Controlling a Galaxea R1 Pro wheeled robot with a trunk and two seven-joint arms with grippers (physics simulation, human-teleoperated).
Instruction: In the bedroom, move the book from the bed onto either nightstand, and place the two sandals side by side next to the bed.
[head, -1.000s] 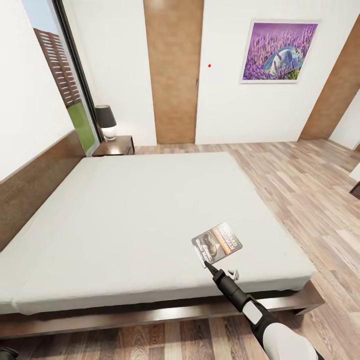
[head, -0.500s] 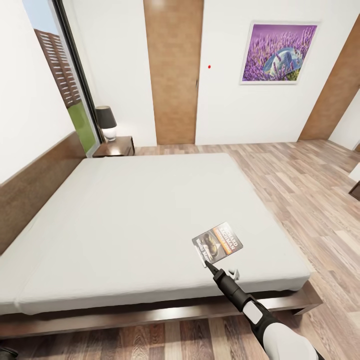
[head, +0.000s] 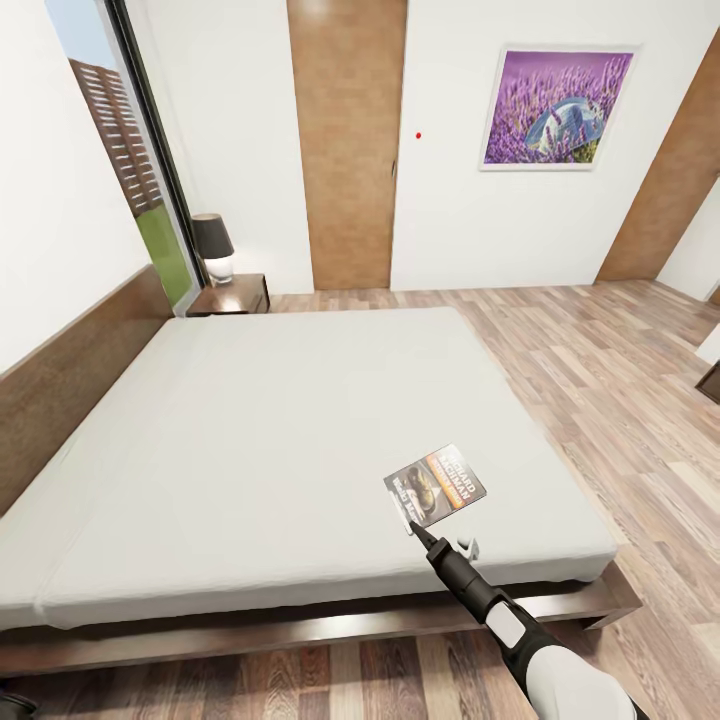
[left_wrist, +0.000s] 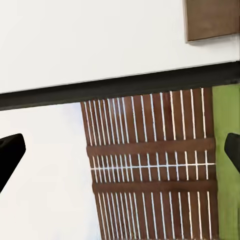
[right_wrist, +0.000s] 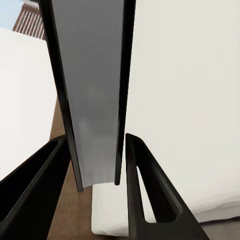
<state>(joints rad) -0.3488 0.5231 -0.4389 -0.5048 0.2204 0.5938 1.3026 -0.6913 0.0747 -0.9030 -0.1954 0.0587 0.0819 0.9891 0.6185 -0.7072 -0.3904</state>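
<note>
Grey mattress fills the middle of the head view: the bed (head: 280, 440) spreads from the left edge to right of centre, its dark frame along the bottom and its headboard running up the left side. Low and right of centre the book (head: 434, 486) is held tilted above the mattress near the bed's near right corner, cover facing up, orange band along its upper right side. The right gripper (head: 414, 528) reaches up from the lower right corner of the frame, and its black tip meets the book's lower edge. In the right wrist view the two black fingers (right_wrist: 145, 195) stand narrow on either side of the book (right_wrist: 92, 95), which is seen edge-on as a thin grey slab between dark covers; the fingers close on it.

At the upper left of the head view, beyond the far corner of the bed, the nightstand (head: 232, 295) stands against the wall beside the window (head: 130, 150), with a lamp (head: 213, 245) on top. A tan door (head: 348, 150) is at top centre, and the lavender picture (head: 556, 105) hangs at the upper right. Wood planks of the floor (head: 620, 380) cover the right side.

In the left wrist view the left gripper (left_wrist: 120, 152) is spread wide, one dark fingertip at each side edge, with nothing between them.
</note>
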